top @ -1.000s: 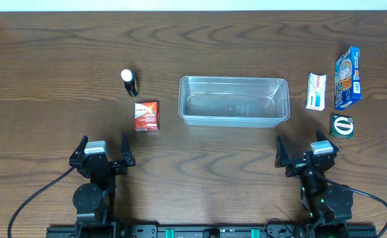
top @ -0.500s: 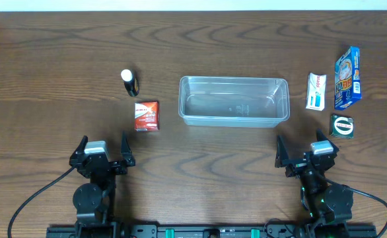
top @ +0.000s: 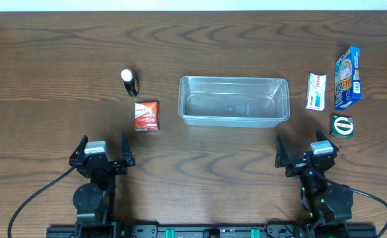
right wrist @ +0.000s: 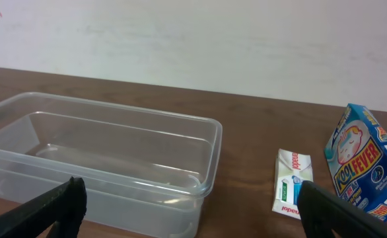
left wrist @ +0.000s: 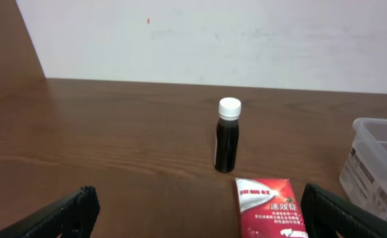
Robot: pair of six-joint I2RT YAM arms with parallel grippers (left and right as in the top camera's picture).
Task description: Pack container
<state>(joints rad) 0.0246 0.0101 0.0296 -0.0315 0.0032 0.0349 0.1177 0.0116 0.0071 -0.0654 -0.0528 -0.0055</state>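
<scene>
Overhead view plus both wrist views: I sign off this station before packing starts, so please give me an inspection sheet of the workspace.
Surface: dark wooden table, no spills seen.
Job's things: clear container at centre, upright, open, empty.
Clutter: left of the container, a capped dark bottle and a red box; right of it, a white box, a blue box and a green box; all outside it.
Hands: left hand and right hand both open, holding nothing, near the front edge.
Cables: left cable and right cable, both black, loop from the arm bases, away from the items.
Surroundings: pale wall behind the table; nothing else seen.
</scene>
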